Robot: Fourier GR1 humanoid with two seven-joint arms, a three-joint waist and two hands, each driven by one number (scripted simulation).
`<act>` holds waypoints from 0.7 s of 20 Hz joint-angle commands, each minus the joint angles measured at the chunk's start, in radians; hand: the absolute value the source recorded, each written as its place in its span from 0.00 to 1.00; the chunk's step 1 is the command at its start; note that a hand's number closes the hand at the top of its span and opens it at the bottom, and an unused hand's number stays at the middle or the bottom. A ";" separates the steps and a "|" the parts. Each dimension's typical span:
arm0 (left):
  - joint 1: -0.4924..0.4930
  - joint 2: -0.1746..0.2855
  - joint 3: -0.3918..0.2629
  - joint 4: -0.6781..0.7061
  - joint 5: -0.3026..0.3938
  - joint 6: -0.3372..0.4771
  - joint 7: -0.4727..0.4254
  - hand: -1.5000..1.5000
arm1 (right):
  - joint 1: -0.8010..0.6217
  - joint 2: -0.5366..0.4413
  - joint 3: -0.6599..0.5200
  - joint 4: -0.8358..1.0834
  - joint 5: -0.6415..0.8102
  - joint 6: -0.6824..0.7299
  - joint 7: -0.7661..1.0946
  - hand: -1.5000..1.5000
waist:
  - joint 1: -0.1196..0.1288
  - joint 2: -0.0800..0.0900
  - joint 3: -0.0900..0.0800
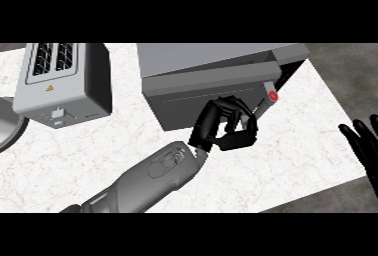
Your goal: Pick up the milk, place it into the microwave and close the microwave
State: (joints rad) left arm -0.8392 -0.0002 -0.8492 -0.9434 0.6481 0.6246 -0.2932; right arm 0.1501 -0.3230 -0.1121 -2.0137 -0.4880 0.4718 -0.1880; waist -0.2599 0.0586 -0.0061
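- One toaster [63, 80] stands at the far left.
- Our left hand [225, 127] is clenched against the microwave [214, 60] front; we cannot tell where the milk is.
- Our right hand [365, 145] rests released at the right edge.

White marbled counter top [88, 150] fills most of view, faint veining. Dark grey mottled floor [347, 60] shows beyond far right corner and past near right edge. Grey toaster [63, 85] stands far left, slots up. Curved grey metal rim [9, 127] at left edge. Light even, shadows soft.
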 commanded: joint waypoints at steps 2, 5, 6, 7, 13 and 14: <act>-0.058 0.000 0.074 0.039 0.080 0.008 -0.072 1.00 | -0.012 -0.017 -0.001 -0.015 -0.057 0.008 0.034 0.00 | -0.031 0.013 -0.001; -0.076 0.000 0.099 0.078 0.123 -0.002 -0.101 1.00 | -0.011 -0.029 0.000 -0.026 -0.063 0.006 0.052 0.00 | -0.038 0.015 0.000; -0.083 0.000 0.106 0.087 0.127 0.000 -0.116 1.00 | -0.018 -0.032 -0.007 -0.043 -0.077 0.004 0.053 0.00 | -0.049 0.015 -0.001; -0.081 0.000 0.112 0.096 0.142 -0.001 -0.121 1.00 | -0.017 -0.030 -0.006 -0.033 -0.082 0.005 0.055 0.00 | -0.047 0.020 0.000; -0.096 0.000 0.107 0.116 0.185 -0.024 -0.174 1.00 | -0.054 -0.059 -0.027 -0.051 -0.112 -0.001 0.077 0.00 | -0.048 0.022 0.001; -0.104 0.000 0.108 0.123 0.192 -0.024 -0.177 1.00 | -0.055 -0.064 -0.037 -0.039 -0.118 -0.002 0.079 0.00 | -0.045 0.022 0.003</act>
State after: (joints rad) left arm -0.8732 -0.0006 -0.7923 -0.8944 0.8102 0.6157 -0.4500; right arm 0.1084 -0.3737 -0.1358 -2.0541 -0.5860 0.4720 -0.1203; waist -0.3010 0.0717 -0.0048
